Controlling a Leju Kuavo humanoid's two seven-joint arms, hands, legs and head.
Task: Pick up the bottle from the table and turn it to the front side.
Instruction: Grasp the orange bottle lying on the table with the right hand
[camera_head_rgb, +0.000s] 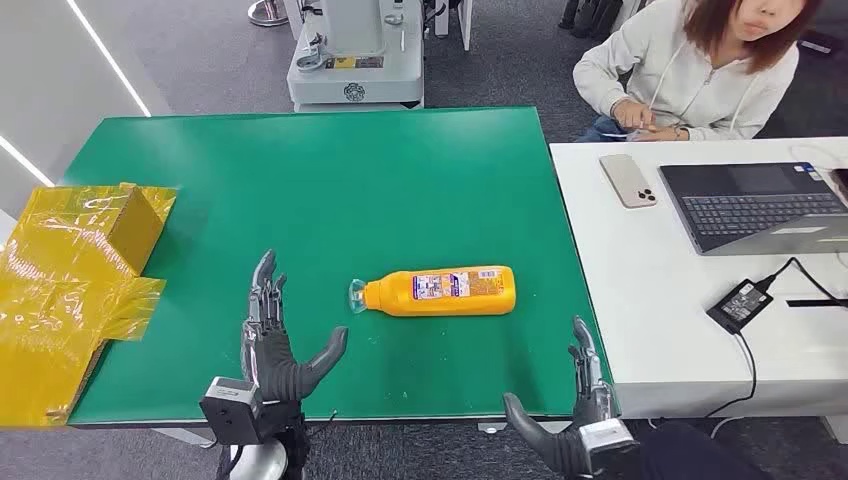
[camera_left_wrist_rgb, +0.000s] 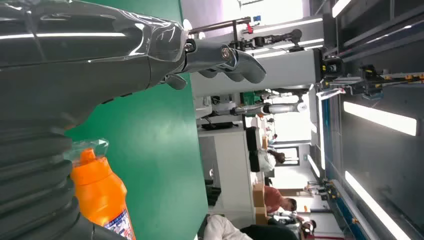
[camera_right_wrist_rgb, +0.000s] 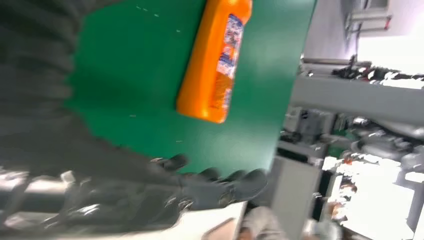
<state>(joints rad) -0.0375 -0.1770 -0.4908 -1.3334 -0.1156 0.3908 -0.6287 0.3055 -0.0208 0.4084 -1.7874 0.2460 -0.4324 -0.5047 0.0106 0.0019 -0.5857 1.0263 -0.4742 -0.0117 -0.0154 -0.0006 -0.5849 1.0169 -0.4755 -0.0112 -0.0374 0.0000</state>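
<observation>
Now the orange bottle (camera_head_rgb: 440, 291) lies on its side in the near middle of the green table (camera_head_rgb: 300, 180), cap toward the left hand (camera_head_rgb: 272, 345), bare green all around it; that hand hovers at the near edge, fingers spread, holding nothing. The right hand (camera_head_rgb: 580, 415) stands at the near right corner, beside the white desk (camera_head_rgb: 660, 300), also released; a yellow box (camera_head_rgb: 85, 270) overhangs the left edge.

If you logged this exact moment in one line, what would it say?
orange bottle lying on its side on green table, untouched | left hand open, beside cap end | right hand open, at table's near edge
</observation>
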